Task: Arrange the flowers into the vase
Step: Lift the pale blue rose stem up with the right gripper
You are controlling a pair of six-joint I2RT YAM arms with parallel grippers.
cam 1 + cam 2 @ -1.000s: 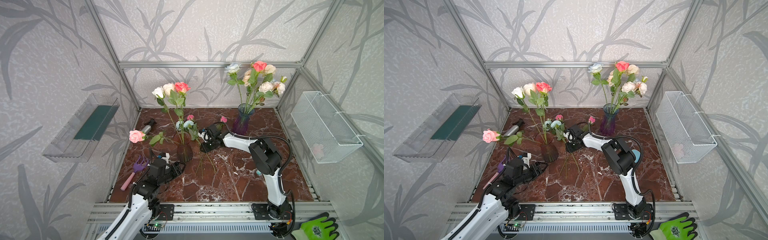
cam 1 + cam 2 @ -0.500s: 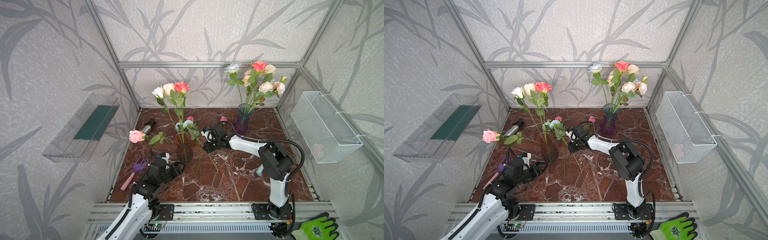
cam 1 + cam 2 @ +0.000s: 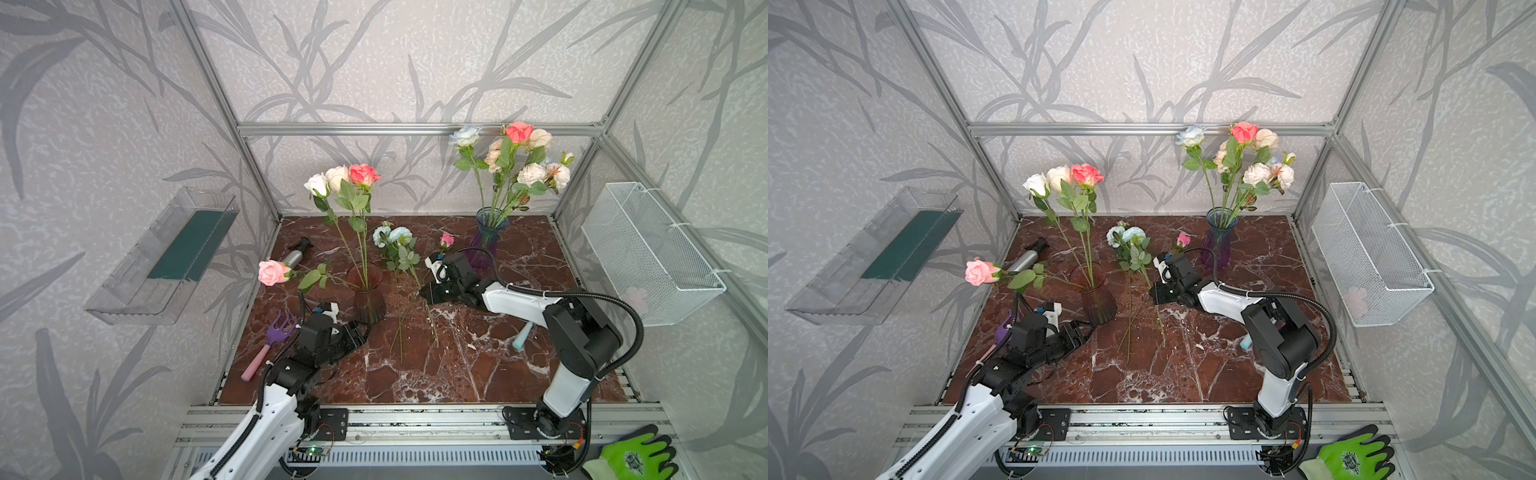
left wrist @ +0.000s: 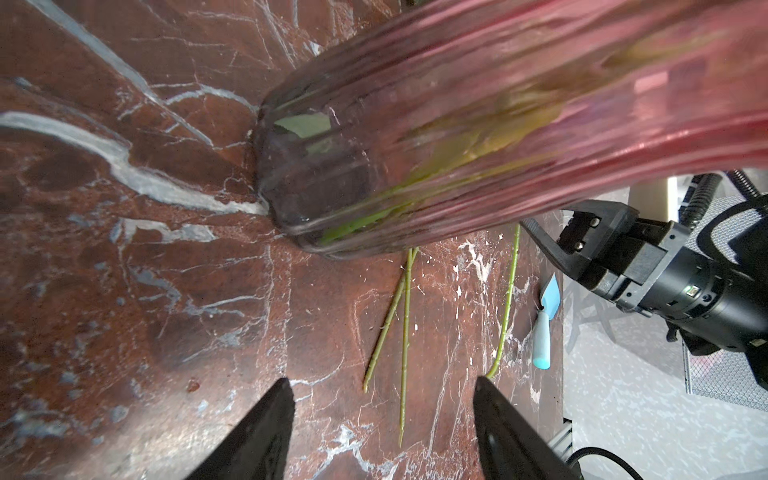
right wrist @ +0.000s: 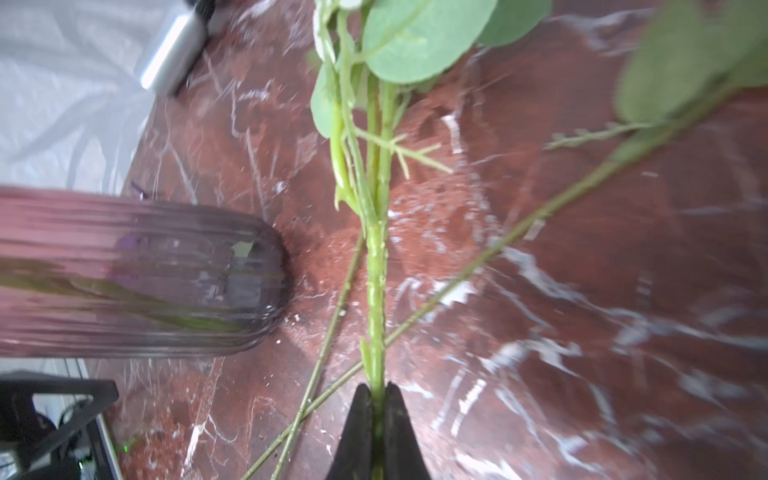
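the right gripper (image 5: 376, 401) was clamped tight on one green stem (image 5: 376, 282) low over the marble tabletop (image 3: 457, 374), the stem's leaves and pale blue heads (image 3: 394, 237) rising beside the pink vase (image 3: 368, 293); two more loose stems (image 4: 405, 332) lay crossed beneath it. the left gripper (image 4: 382, 388) stood with jaws wide and nothing between them, near that vase's base. the vase held white, cream and coral roses (image 3: 343, 178), a pink rose (image 3: 272, 272) leaning out sideways. a fuller bunch (image 3: 515, 158) stood in the purple vase (image 3: 484, 245) at the back.

High stereo overviews, close wrist views
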